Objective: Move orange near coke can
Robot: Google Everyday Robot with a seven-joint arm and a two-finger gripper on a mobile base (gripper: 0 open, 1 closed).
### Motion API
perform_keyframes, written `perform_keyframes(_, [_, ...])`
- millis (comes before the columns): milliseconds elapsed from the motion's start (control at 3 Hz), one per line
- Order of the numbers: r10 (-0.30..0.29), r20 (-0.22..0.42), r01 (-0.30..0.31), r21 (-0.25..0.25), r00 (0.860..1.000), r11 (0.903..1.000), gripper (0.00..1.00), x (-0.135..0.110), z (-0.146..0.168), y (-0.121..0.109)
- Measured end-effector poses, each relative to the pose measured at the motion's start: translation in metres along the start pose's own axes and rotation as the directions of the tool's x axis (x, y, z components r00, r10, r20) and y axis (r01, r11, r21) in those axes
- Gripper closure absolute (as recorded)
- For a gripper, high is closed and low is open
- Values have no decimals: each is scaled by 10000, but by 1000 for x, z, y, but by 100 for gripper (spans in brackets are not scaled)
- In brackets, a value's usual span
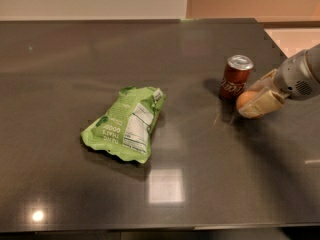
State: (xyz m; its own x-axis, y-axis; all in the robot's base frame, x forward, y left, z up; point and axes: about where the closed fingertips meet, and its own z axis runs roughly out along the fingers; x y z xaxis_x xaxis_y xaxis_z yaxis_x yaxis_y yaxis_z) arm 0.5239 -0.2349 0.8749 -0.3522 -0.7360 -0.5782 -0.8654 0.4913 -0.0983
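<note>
The coke can (235,77), dark red with white script and a silver top, stands upright at the right of the dark table. The orange (246,99) sits just right of and in front of the can, nearly touching it, between the tan fingers (264,105) of my gripper (254,100). The gripper comes in from the right edge on a grey arm and is opening around the orange, low over the table. Part of the orange is hidden by the fingers.
A green crinkled chip bag (126,123) lies flat left of centre. The dark table (75,59) has its right edge (270,39) close behind the can. Bright light reflections show on the table's front part.
</note>
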Motion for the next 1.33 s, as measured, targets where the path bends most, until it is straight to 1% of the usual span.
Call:
perform_keyframes(333, [94, 39, -94, 7, 9999, 10000, 59, 2, 4, -10])
perform_keyframes(1000, [339, 118, -338, -75, 9994, 9994, 12, 9, 15, -19])
perform_keyframes(1333, [358, 164, -355, -162, 9992, 9992, 0, 13, 19, -19])
